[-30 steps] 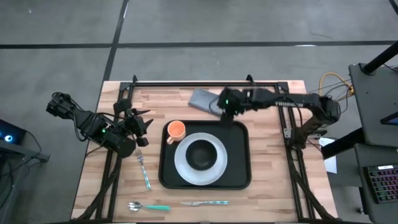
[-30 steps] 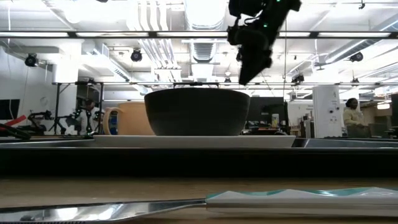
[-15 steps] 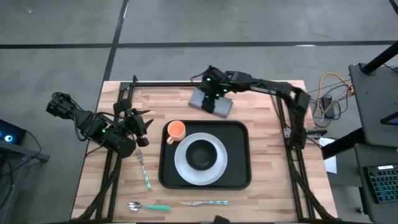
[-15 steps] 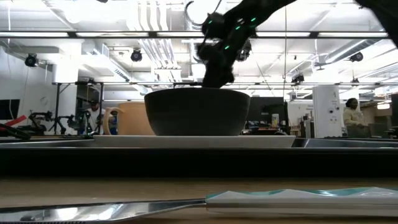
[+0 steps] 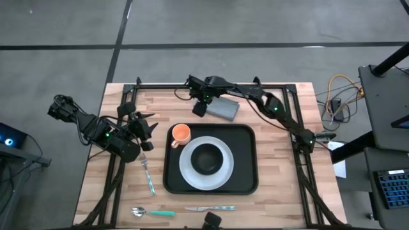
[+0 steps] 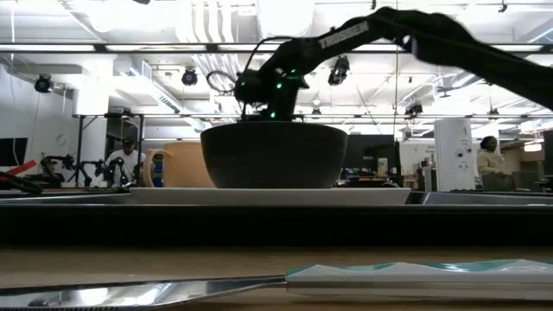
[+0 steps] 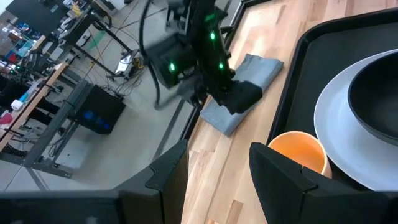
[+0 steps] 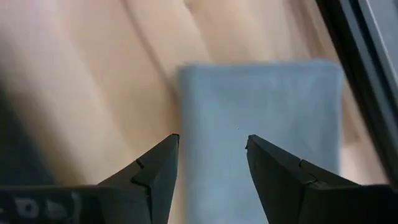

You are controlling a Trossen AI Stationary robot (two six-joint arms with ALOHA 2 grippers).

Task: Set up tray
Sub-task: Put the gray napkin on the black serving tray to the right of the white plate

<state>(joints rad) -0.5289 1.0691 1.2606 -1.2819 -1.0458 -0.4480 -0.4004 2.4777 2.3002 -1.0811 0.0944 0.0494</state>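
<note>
— Grey cloth is framed between the parted fingers of the right gripper (image 5: 199, 107), upper centre of the high view; nothing is gripped.

— If only the napkin (image 5: 222, 108) edge is pinched, it could be dragged unfolded toward the tray (image 5: 246, 182), lower centre.

— Left gripper (image 5: 148, 128), centre left, is parted, empty.

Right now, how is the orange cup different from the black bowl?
The orange cup is bright orange and small; the black bowl is dark and wider. The cup stands straight on the tray, at its far left corner, while the bowl sits on the white plate in the middle of the tray. The cup has a little handle; the bowl shows none. Both are upright, and both are on the tray.
</note>
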